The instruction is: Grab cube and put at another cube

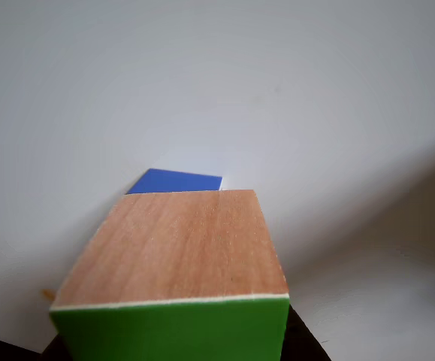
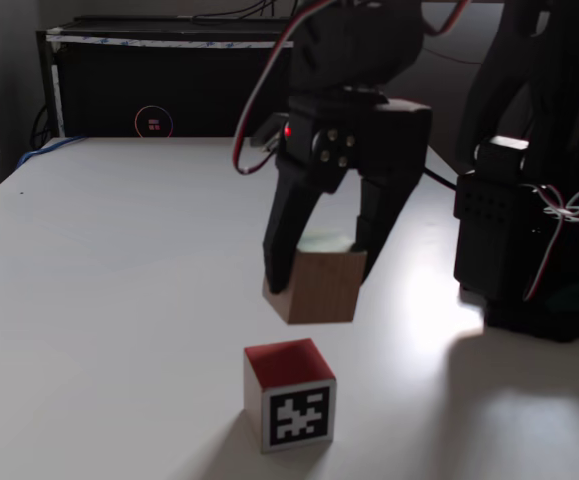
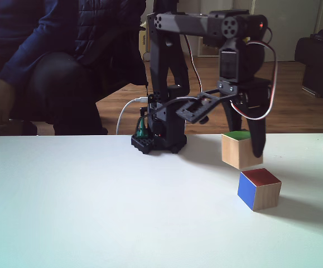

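The fingers (image 2: 317, 262) are clenched on the cube (image 2: 314, 285), one black finger (image 2: 287, 225) at each side of it, and the cube hangs in the air above the white desk (image 2: 119, 300), a little tilted. In a fixed view its top face is green (image 3: 239, 135) and its side faces are light wood.

The other cube (image 3: 259, 188) sits on the desk, below the held one and at about 5 o'clock from it in that view; there is a small gap between the two, they do not touch. It shows a blue face, a red top and a wooden face. In a fixed view the same cube (image 2: 289, 394) lies at about 6 o'clock from the held one, with a red top and a black-and-white marker on its front.

In the other view the held cube (image 1: 176, 263) is very near, with its wood face up and its green face toward the camera, and the blue face (image 1: 176, 181) looks out behind its far edge at 12 o'clock.

A person in dark clothes (image 3: 55, 61) sits behind the desk.
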Action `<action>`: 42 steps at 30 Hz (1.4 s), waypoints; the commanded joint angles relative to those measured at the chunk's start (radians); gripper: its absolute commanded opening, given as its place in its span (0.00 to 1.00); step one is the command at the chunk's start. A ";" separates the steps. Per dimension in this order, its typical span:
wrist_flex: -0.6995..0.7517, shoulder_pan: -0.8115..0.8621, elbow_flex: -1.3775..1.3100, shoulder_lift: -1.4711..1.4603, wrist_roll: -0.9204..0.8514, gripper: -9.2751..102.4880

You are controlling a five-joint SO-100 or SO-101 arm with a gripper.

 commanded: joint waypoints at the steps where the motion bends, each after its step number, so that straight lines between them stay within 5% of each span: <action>1: 0.003 -0.055 -0.086 -0.028 0.031 0.26; 18: 0.063 -0.106 -0.354 -0.265 0.084 0.26; 42: 0.071 -0.054 -0.334 -0.296 0.060 0.27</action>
